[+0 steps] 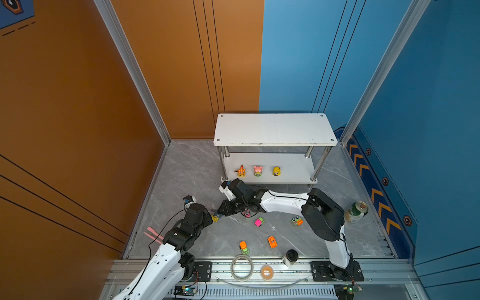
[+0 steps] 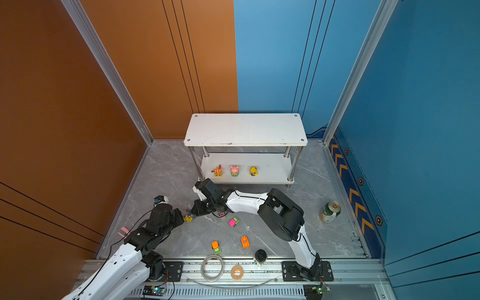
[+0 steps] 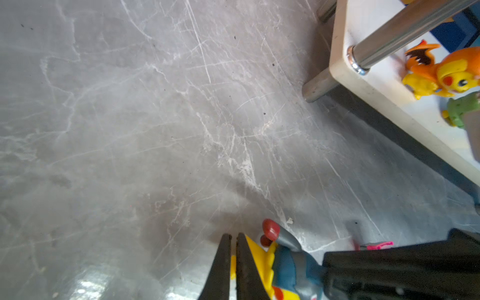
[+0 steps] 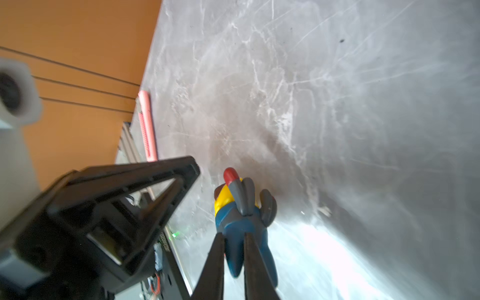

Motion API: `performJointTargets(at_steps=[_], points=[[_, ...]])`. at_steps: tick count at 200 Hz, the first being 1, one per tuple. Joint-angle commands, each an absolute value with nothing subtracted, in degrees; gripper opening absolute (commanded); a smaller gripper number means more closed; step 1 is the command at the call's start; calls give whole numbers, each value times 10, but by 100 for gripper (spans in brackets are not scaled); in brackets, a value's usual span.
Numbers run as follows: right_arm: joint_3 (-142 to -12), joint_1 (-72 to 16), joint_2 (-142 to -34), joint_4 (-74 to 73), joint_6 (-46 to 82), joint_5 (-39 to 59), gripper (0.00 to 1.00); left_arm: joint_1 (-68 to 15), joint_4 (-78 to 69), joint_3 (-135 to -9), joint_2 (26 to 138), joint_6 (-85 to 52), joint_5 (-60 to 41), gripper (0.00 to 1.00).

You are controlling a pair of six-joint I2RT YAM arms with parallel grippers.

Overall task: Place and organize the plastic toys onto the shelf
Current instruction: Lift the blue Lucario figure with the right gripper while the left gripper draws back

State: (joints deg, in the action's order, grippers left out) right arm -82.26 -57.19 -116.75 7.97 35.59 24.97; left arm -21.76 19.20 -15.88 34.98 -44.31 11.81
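A blue-grey figurine [image 1: 216,217] with yellow and red parts hangs just above the floor, left of centre. My left gripper [image 3: 233,235] is shut on its yellow edge. My right gripper [image 4: 232,233] is shut on its blue tail end [image 4: 235,249], so both hold it. The white shelf [image 1: 275,130] stands at the back. On its lower board sit an orange figurine [image 1: 241,171], a pink one [image 1: 258,171] and a yellow one [image 1: 276,170]. Cars lie on the floor: pink [image 1: 259,222], orange-green [image 1: 297,221], orange [image 1: 272,241], orange-lime [image 1: 244,247], and a pink one [image 1: 246,213] under the right arm.
A green can [image 1: 356,212] lies at the right. A pink cutter [image 1: 153,235] rests by the left wall. On the front rail are a grey tape roll [image 1: 241,267], an orange tape roll [image 1: 267,272] and a black-lidded cup [image 1: 291,256].
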Motion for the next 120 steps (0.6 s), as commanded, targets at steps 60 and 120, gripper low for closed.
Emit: performJointTargets(at_steps=[60, 120], points=[[-931, -592, -1100, 430, 77, 109, 0, -211, 208, -148, 308, -440, 111, 13], [-880, -610, -1005, 457, -37, -8, 0, -209, 182, -136, 320, -446, 102, 14]])
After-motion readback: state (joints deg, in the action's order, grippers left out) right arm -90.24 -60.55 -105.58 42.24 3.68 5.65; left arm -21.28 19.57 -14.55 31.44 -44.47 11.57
